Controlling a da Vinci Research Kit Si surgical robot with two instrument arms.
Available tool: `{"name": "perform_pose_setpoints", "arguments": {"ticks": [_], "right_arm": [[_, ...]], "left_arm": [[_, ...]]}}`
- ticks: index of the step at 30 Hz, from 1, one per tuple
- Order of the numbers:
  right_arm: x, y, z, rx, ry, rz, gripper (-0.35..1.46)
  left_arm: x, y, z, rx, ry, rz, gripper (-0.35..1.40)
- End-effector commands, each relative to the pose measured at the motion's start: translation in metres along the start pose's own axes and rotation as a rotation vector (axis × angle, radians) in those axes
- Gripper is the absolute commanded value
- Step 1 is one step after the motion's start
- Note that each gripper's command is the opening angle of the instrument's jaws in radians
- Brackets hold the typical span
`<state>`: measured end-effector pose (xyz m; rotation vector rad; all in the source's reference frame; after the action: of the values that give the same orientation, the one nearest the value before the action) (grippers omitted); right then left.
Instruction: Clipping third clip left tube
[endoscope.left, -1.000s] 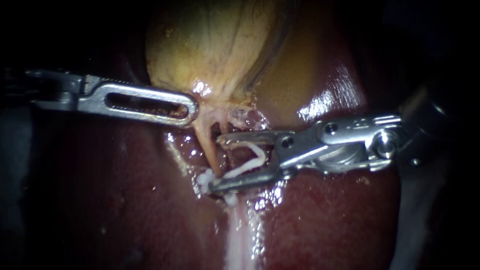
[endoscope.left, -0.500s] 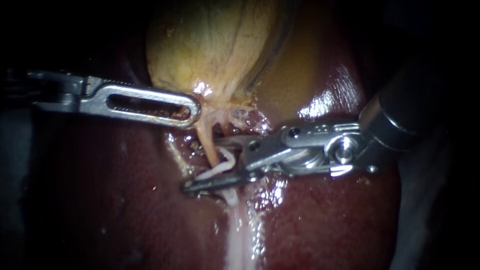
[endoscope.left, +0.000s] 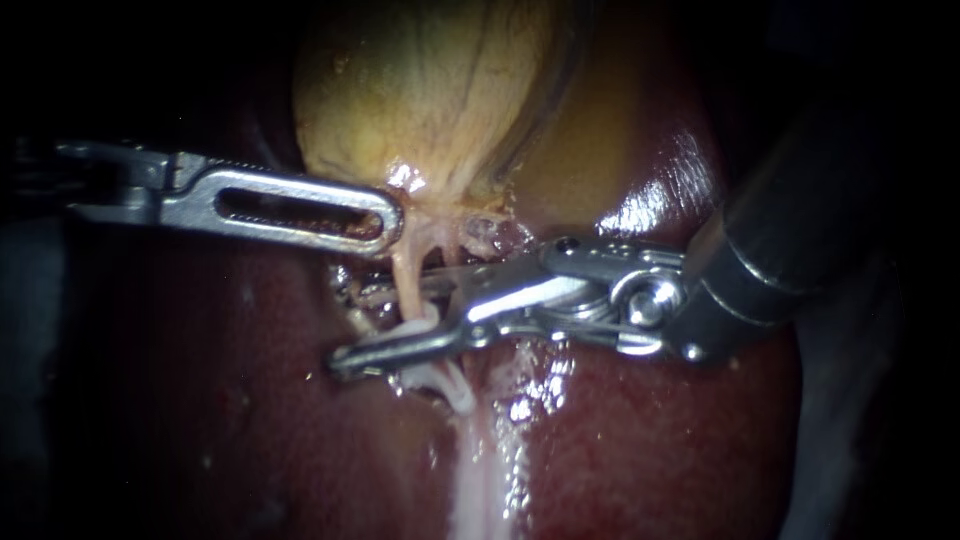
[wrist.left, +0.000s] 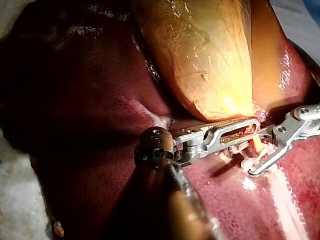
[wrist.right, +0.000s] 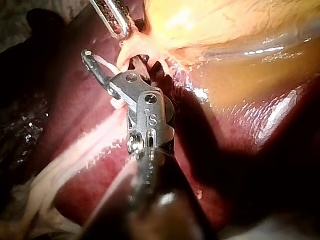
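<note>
Now right instrument (endoscope.left: 388, 325) slides clip (endoscope.left: 428, 320) — around left tube (endoscope.left: 403, 272).

Bright, smooth metal showed on the left instrument (endoscope.left: 385, 222), in from nine o'clock, with a reddish smear dulling its slot. The right instrument (endoscope.left: 365, 345), in from three o'clock, was polished metal as well, its shaft a darker, matt sleeve. The liver (endoscope.left: 650, 450) gleamed wet and glossy. At twelve o'clock the gallbladder (endoscope.left: 430, 90) looked duller and finely veined. The clip (endoscope.left: 420, 322) was white, smooth and plastic-looking, and the tube (endoscope.left: 406, 285) was soft and moist.
</note>
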<state>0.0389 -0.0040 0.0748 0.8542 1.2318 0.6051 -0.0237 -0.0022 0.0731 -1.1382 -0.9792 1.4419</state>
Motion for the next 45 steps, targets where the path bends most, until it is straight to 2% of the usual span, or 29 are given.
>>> {"name": "perform_pose_setpoints", "arguments": {"ticks": [1,7,15,18,26,30,35,45], "right_arm": [[0.0002,0.0,-0.0001,0.002,0.006,0.004,0.45],[0.001,0.0002,-0.0004,0.005,0.023,0.008,0.44],[0.001,0.0003,-0.0007,0.009,0.03,0.043,0.35],[0.0009,0.0002,-0.0011,0.011,0.03,0.055,0.23],[0.0007,0.0002,-0.0017,0.014,0.029,0.066,-0.35],[0.0007,0.0003,-0.0017,0.02,0.027,0.078,-0.35],[0.0006,0.0004,-0.0018,0.007,-0.006,0.086,-0.35],[0.0001,0.0008,-0.0017,0.007,-0.015,0.101,-0.35]], "left_arm": [[0.0,-0.0001,0.0,0.0,0.0,0.0,-0.35],[0.0,-0.0001,0.0001,0.0,0.001,0.0,-0.35],[0.0,-0.0001,0.0001,0.001,0.001,0.0,-0.35],[0.0,-0.0001,0.0001,0.001,0.001,0.0,-0.35],[0.0,-0.0001,0.0002,0.001,0.001,0.0,-0.35],[0.0,-0.0001,0.0002,0.001,0.001,0.0,-0.35],[0.0,-0.0002,0.0001,0.0,0.001,0.0,-0.35],[0.0001,-0.0003,0.0002,0.0,0.0,0.0,-0.35]]}}
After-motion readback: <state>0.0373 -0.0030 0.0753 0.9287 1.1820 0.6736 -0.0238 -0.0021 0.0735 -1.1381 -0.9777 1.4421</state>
